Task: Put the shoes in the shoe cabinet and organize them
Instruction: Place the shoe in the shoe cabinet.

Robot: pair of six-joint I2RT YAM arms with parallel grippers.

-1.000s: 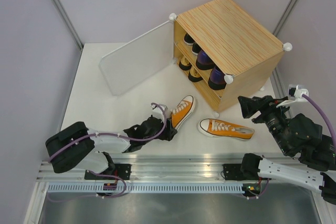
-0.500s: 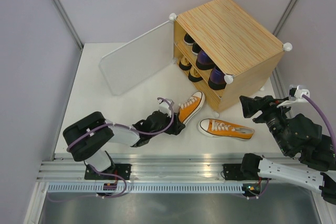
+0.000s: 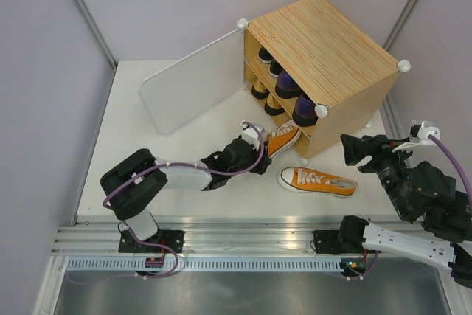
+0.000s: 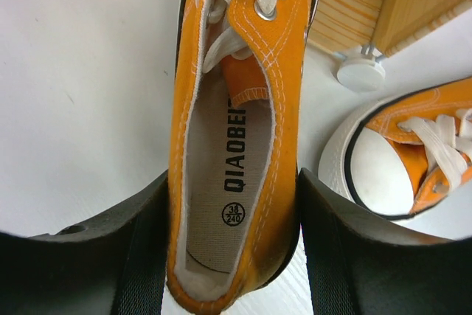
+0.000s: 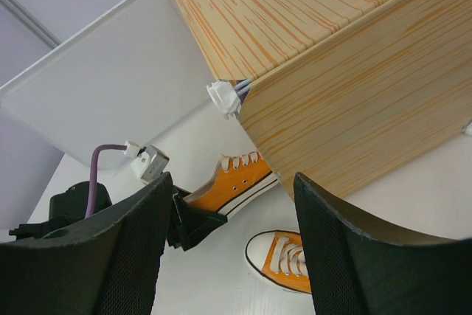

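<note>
My left gripper (image 3: 259, 158) is shut on the heel of an orange sneaker (image 3: 282, 138), whose toe is at the lower opening of the wooden shoe cabinet (image 3: 324, 49). In the left wrist view the fingers (image 4: 140, 256) squeeze the sneaker's (image 4: 236, 153) heel sides. A second orange sneaker (image 3: 317, 181) lies on the table in front of the cabinet; its toe shows in the left wrist view (image 4: 383, 175). Purple loafers (image 3: 304, 108), gold pumps (image 3: 259, 91) and black sneakers (image 3: 265, 55) sit inside. My right gripper (image 3: 352, 151) is open and empty, raised to the right of the cabinet.
The cabinet's white panel door (image 3: 190, 86) stands open to the left. A white corner knob (image 4: 361, 73) of the cabinet is just right of the held sneaker. The table's front edge and metal rail (image 3: 236, 245) run along the bottom.
My left gripper has carried the orange sneaker to the right and farther back, from the table's middle up to the cabinet's lower opening. The right arm has barely moved.
</note>
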